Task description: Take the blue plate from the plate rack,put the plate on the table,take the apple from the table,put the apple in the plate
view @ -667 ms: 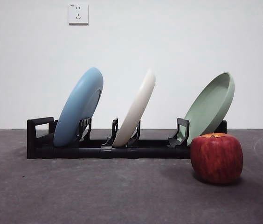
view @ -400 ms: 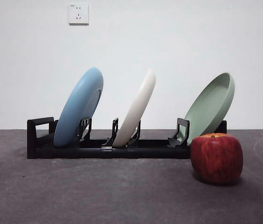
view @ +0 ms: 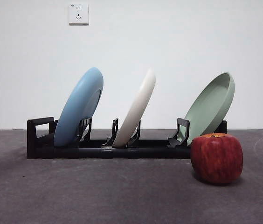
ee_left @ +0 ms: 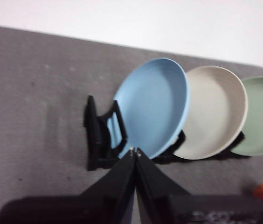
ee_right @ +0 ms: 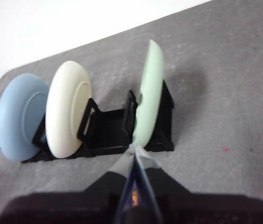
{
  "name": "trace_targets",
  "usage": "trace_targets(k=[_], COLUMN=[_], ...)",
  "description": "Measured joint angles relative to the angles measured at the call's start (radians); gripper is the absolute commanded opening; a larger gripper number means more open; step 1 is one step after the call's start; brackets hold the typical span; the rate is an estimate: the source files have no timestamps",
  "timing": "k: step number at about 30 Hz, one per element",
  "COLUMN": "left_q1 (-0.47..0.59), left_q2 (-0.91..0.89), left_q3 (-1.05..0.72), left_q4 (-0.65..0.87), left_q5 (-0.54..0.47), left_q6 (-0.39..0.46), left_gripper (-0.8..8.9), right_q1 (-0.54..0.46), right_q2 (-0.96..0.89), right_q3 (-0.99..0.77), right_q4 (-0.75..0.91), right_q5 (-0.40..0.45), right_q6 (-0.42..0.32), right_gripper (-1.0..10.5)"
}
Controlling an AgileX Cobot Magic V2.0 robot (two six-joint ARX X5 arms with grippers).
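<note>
Beyond the left gripper (ee_left: 134, 151), its jaws pressed together on nothing, the blue plate (ee_left: 154, 106) leans unmoved in the plate rack (ee_left: 96, 135); right gripper (ee_right: 136, 151) likewise closed, empty.

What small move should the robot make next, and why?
Probably open the left gripper and bring it toward the blue plate. The plate leans in the plate rack untouched, the left gripper is shut above it, and the apple waits on the table.

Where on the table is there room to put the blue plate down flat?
The table is bare in front of the plate rack, left of the apple. It is clear of the apple, which sits close against the rack's green-plate end.
</note>
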Motion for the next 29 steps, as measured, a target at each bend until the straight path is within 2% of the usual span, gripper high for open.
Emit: trace_targets(k=[8,9,12,13,15,19,26,29], left_q1=[0.0,0.0,0.0,0.0,0.0,-0.009,-0.094,-0.129], left_q2=[0.252,0.271,0.323,0.334,0.353,0.448,0.784,0.925], left_q3=[0.249,0.269,0.322,0.33,0.34,0.372,0.623,0.722], left_q4=[-0.172,-0.18,-0.185,-0.179,-0.157,-0.119,-0.111,-0.111], left_q5=[0.107,0.115,0.159,0.17,0.19,0.249,0.248,0.197], left_q6=[0.062,0.071,0.095,0.096,0.103,0.105,0.114,0.125], left_gripper=[0.2,0.73,3.9,4.09,4.08,4.08,4.07,4.07], right_q1=[0.0,0.0,0.0,0.0,0.0,0.0,0.0,0.0], right_q2=[0.203,0.219,0.257,0.265,0.279,0.293,0.293,0.293], right_q3=[0.242,0.251,0.259,0.259,0.259,0.259,0.259,0.259], right_q4=[-0.14,-0.143,-0.146,-0.148,-0.152,-0.152,-0.145,-0.145], right_q5=[-0.157,-0.164,-0.168,-0.168,-0.168,-0.169,-0.169,-0.169], right_q6=[-0.108,-0.114,-0.13,-0.131,-0.134,-0.134,-0.134,-0.134], right_gripper=[0.3,0.7,2.8,3.3,3.9,3.8,3.8,3.8])
